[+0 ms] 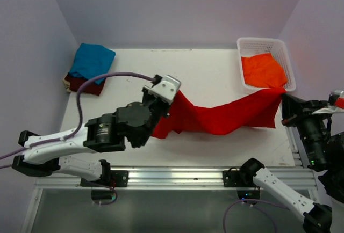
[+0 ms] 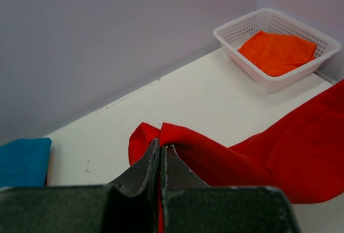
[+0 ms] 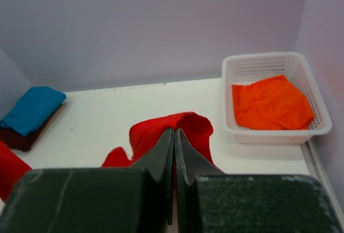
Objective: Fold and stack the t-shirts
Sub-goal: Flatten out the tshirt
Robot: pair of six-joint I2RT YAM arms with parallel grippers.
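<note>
A bright red t-shirt (image 1: 226, 115) hangs stretched above the table between both grippers, sagging in the middle. My left gripper (image 1: 167, 106) is shut on its left end; in the left wrist view the fingertips (image 2: 162, 146) pinch a red fold (image 2: 183, 139). At the table's right edge my right gripper (image 1: 285, 104) is shut on the other end, and a bunch of red cloth (image 3: 148, 133) sits round its tips (image 3: 174, 132). A folded teal blue t-shirt (image 1: 94, 60) lies on a dark maroon one (image 1: 86, 86) at the back left. An orange t-shirt (image 1: 262, 71) lies in the basket.
The white lattice basket (image 1: 260, 41) stands at the back right corner, close behind the right gripper. Lilac walls enclose the table on three sides. The left arm's purple cable (image 1: 102, 78) arcs over the table near the teal and maroon pile.
</note>
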